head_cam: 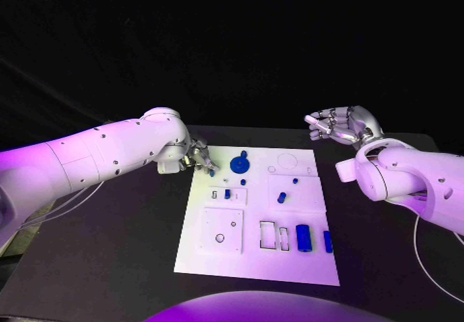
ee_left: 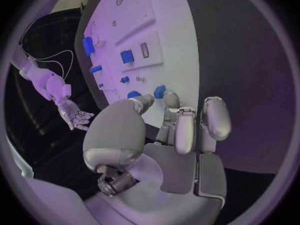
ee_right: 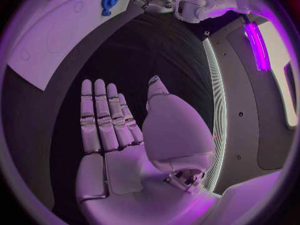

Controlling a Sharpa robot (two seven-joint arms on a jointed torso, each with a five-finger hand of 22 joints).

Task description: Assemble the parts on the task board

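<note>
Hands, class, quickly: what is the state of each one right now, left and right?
Left hand: part open over a small blue part at the white task board's far left corner.
Right hand: open, fingers apart, holding nothing.

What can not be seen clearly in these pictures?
- Head view: whether the left hand touches a part; its fingers hide the board's far-left corner.
- Left wrist view: the fingers cover that corner; any contact with the small blue part is unclear.
- Head view: the board's small slots are too small.
</note>
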